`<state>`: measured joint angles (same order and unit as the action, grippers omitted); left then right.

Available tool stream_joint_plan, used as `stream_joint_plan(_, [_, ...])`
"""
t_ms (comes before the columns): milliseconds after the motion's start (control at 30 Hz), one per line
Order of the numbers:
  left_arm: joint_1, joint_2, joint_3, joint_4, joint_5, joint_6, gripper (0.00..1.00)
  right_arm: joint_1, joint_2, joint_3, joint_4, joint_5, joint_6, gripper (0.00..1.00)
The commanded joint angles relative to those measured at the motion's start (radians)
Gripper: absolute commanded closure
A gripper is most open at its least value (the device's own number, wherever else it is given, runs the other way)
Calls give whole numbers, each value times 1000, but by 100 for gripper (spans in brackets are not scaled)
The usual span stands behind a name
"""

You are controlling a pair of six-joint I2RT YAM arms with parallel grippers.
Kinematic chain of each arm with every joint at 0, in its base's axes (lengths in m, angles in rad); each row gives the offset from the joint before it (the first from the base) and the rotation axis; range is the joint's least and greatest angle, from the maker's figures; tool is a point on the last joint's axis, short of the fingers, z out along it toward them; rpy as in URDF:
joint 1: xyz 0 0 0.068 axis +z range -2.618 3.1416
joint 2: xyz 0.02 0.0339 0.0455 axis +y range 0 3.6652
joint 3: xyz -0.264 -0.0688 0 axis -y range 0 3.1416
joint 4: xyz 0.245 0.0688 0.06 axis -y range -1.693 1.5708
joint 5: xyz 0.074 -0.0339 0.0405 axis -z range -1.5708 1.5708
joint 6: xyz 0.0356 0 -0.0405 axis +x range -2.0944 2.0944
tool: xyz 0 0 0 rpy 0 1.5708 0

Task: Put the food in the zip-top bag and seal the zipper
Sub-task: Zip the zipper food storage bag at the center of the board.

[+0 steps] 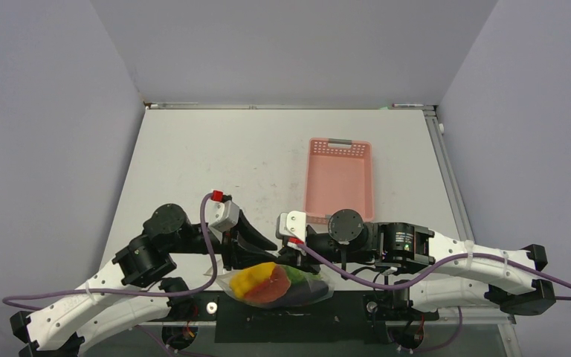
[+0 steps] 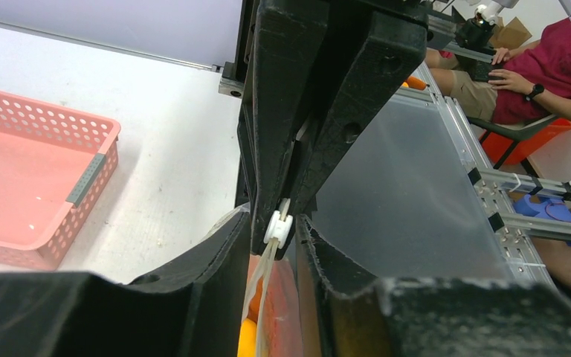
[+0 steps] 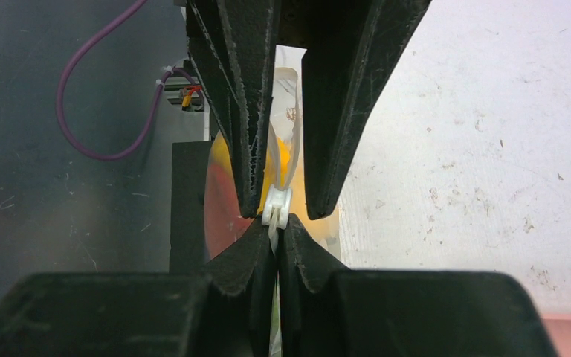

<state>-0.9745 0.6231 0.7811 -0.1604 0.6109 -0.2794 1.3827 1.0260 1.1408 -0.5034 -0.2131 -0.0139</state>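
The clear zip-top bag (image 1: 227, 283) hangs from my right gripper at the table's near edge between the arm bases. It holds the food: a yellow piece (image 1: 251, 277), a red piece (image 1: 271, 287), a green one (image 1: 298, 275) and a purple one (image 1: 306, 292). My right gripper (image 3: 275, 223) is shut on the zipper strip, just behind its white slider (image 3: 276, 208). My left gripper (image 2: 273, 245) faces it tip to tip. Its jaws stand narrowly apart astride the bag's mouth edge (image 2: 262, 297), next to the slider (image 2: 279, 227). In the top view the two grippers meet above the bag (image 1: 262, 249) (image 1: 291, 251).
A pink slatted basket (image 1: 340, 141) stands behind the right arm, nothing in it; it also shows in the left wrist view (image 2: 82, 178). The black mounting plate (image 1: 342, 320) runs along the near edge. A person sits beyond the table's right side (image 2: 557, 67).
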Motion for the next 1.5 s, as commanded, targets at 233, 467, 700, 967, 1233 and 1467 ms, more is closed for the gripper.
stream_joint_plan(233, [-4,-13,-19,35,25,-1,88,8,-19,37,86,36,14,95])
stream_joint_plan(467, [-4,-23,-15,2,6,10,100,12,-42,23,115,60,38,95])
stream_joint_plan(700, [-4,-25,-16,-38,-40,20,100,19,-91,-5,163,90,40,95])
stream_joint_plan(967, [-4,-14,-12,-62,-52,26,100,20,-154,-27,196,136,33,95])
stream_joint_plan(1233, [-5,-5,-18,-77,-60,25,100,21,-249,-66,260,177,23,95])
stream_joint_plan(1467, [-4,-9,-23,-95,-74,25,100,20,-317,-75,293,273,22,95])
